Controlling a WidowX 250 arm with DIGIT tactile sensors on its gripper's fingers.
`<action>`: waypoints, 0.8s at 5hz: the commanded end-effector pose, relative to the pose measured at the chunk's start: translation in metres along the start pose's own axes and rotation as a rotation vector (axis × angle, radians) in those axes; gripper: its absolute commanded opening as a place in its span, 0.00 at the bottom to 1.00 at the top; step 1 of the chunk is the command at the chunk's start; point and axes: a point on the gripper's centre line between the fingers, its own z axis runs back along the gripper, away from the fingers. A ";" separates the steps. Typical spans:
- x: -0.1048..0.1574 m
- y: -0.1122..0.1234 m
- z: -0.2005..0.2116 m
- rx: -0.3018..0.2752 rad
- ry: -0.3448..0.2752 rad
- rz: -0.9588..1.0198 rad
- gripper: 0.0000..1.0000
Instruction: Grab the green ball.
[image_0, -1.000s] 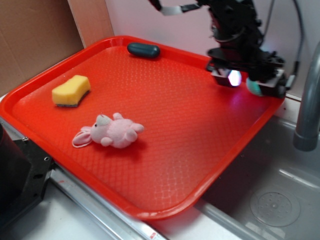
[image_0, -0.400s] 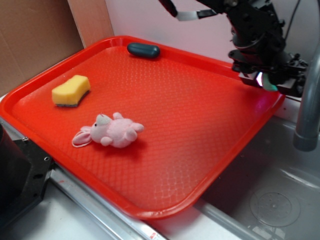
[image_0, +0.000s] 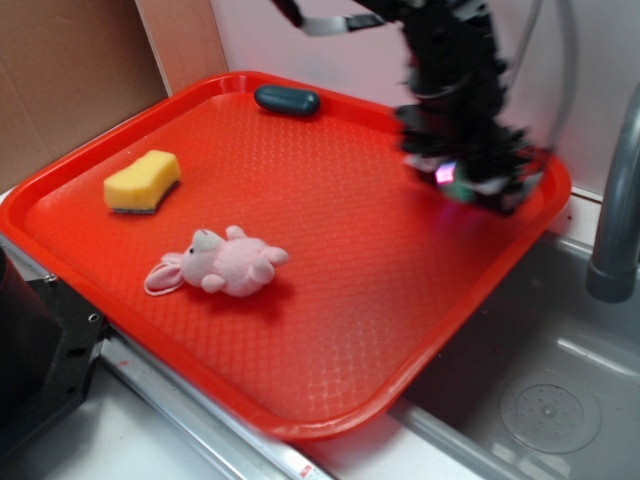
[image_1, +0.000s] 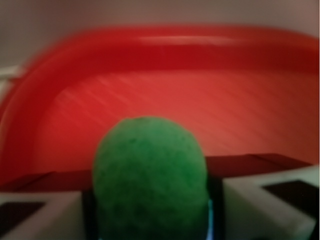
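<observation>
We see the ball clamped between the jaws of the gripper, held above the tray's far right corner; this grip looks central, so the ball should not slip.

The blurred arm hangs wrist-down, its jaws clamped around something.

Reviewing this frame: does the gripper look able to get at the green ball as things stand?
Yes. In the wrist view the green ball sits between the gripper fingers with nothing in between. They are clamped on it.
</observation>
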 end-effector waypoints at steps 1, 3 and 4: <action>-0.017 0.053 0.080 -0.001 0.050 0.136 0.00; -0.067 0.106 0.131 0.004 0.149 0.176 0.00; -0.084 0.116 0.145 0.077 0.179 0.190 0.00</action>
